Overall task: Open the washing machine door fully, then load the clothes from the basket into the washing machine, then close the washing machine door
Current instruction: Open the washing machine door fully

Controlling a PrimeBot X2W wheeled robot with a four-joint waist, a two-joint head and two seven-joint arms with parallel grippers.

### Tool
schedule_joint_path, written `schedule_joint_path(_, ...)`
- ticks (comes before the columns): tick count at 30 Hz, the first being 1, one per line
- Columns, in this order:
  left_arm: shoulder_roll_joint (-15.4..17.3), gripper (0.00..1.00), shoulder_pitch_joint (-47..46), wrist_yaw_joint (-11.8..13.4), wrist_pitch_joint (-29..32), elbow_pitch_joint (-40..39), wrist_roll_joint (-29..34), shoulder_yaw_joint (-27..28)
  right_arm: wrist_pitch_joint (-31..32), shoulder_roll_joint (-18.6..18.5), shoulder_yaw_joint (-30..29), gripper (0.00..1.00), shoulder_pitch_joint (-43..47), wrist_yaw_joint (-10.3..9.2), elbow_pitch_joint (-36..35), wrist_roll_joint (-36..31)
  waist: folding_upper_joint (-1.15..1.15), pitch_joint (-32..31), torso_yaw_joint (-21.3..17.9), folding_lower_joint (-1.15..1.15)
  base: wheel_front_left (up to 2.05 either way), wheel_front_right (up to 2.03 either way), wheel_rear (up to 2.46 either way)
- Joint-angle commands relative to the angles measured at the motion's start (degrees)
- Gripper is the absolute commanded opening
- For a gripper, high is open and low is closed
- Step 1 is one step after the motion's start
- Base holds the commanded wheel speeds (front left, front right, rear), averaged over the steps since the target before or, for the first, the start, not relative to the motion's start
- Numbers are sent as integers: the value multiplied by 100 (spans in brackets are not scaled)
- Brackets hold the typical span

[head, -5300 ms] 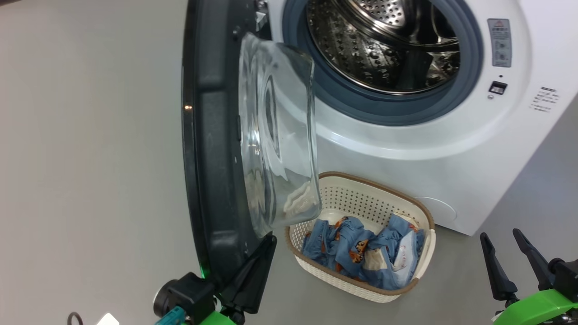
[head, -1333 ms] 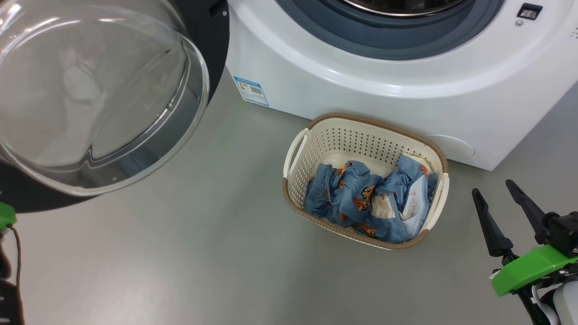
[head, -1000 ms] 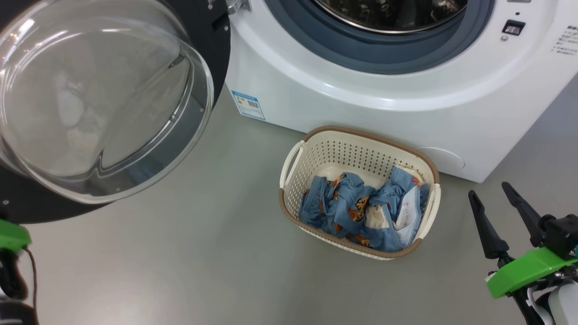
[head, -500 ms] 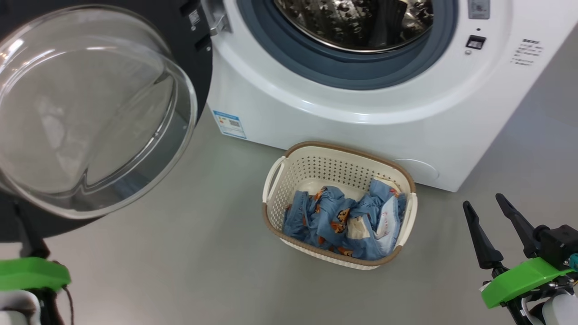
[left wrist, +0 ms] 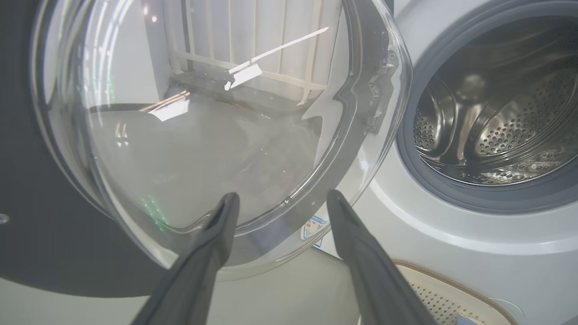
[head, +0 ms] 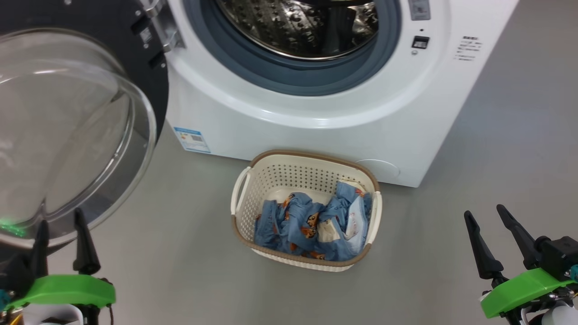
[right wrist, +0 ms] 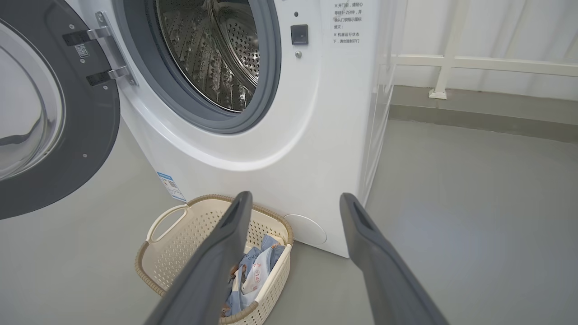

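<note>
Door (head: 90, 16) swung wide at upper left; seconds ago it stood edge-on with the left gripper (head: 61, 218) at its lower rim. That gripper is now off it at lower left, fingers apart and empty. Right gripper (head: 484, 210), lower right, likewise spread and empty. Opening looks done; loading is next. Clothes (head: 307, 225) untouched in the basket (head: 239, 225), mid-frame, just before the washing machine (head: 316, 135). Bare grey floor (head: 180, 271); white railing (right wrist: 474, 63) behind.

Bright, even, sharp light; glare on the door glass (left wrist: 203, 135).

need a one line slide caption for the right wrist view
Right gripper open, facing the basket of clothes in front of the washing machine, door open, drum empty.
</note>
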Motion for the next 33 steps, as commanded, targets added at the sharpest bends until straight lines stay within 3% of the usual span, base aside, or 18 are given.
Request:
schedule_joint_path(1, 193, 100, 36, -7, -30, -176, -47, 86, -69, -68, 117, 100, 49, 9, -145, 29, 0, -54, -179, 0, 0, 0, 0)
schedule_joint_path(24, 695, 100, 385, -7, -30, -492, -547, -1453, -69, 67, 75, 100, 127, 9, -173, 51, 0, -167, -1316, 0, 0, 0, 0)
schedule_joint_path(33, 712, 100, 442, -7, -30, -512, -629, -1649, -69, 100, 41, 100, 162, 9, -188, 61, 0, -192, -1584, 0, 0, 0, 0)
